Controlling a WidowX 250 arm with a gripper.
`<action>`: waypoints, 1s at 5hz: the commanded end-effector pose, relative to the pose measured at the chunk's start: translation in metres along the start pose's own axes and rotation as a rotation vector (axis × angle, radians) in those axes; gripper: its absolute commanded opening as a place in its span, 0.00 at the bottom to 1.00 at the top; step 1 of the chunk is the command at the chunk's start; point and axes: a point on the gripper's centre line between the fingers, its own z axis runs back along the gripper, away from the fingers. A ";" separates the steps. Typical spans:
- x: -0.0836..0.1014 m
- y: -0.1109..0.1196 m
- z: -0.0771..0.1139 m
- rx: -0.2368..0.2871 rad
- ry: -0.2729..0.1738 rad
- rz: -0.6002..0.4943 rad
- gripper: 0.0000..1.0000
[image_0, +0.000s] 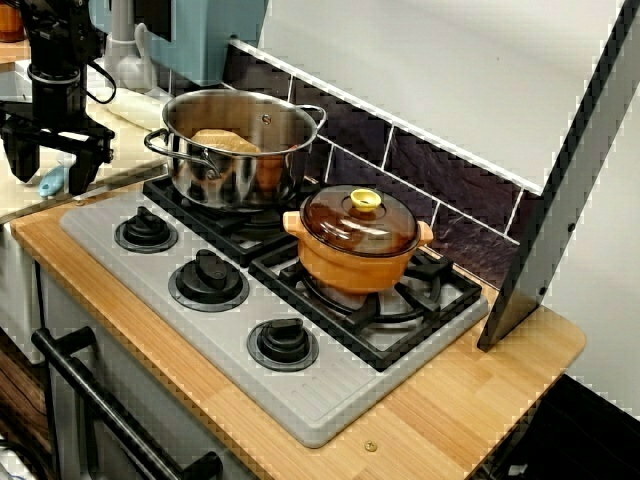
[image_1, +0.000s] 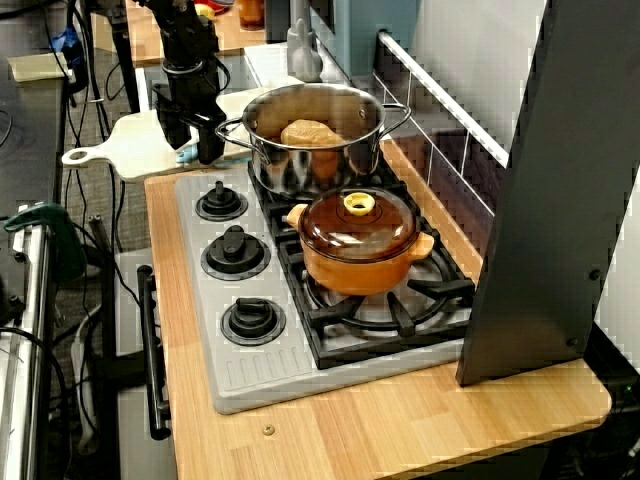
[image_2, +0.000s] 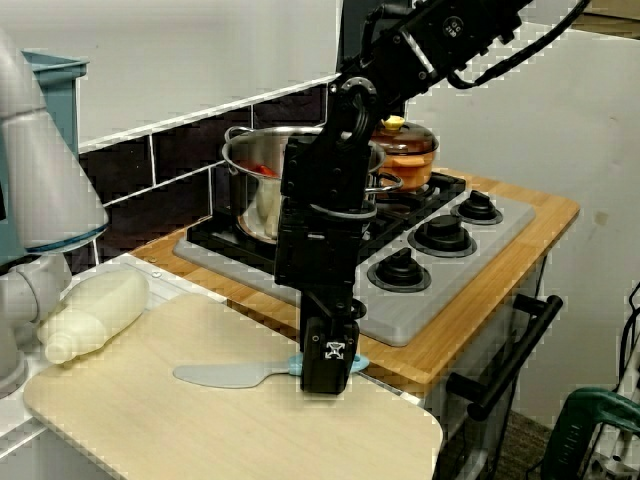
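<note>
Fingers (image_0: 84, 168) spread open, straddling the blue-handled knife (image_2: 225, 375) lying on the cutting board (image_2: 150, 425).

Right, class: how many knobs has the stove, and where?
3, in a row on the grey panel: first knob beside the steel pot, second knob mid-row, third knob before the orange pot. None looks hidden.

We look down on the stove (image_0: 320, 400) from its front toward the tiled wall (image_0: 430, 170). A higher view looks along it from the end of the counter (image_1: 400, 420). A third sits low and close, across the cutting board (image_2: 200, 430). All share the steel pot (image_0: 215, 175).
</note>
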 end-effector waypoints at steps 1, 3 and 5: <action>0.003 -0.008 0.004 -0.003 -0.008 0.013 0.00; 0.010 -0.005 0.015 -0.016 0.016 0.018 0.00; 0.016 -0.001 0.039 -0.055 0.065 0.011 0.00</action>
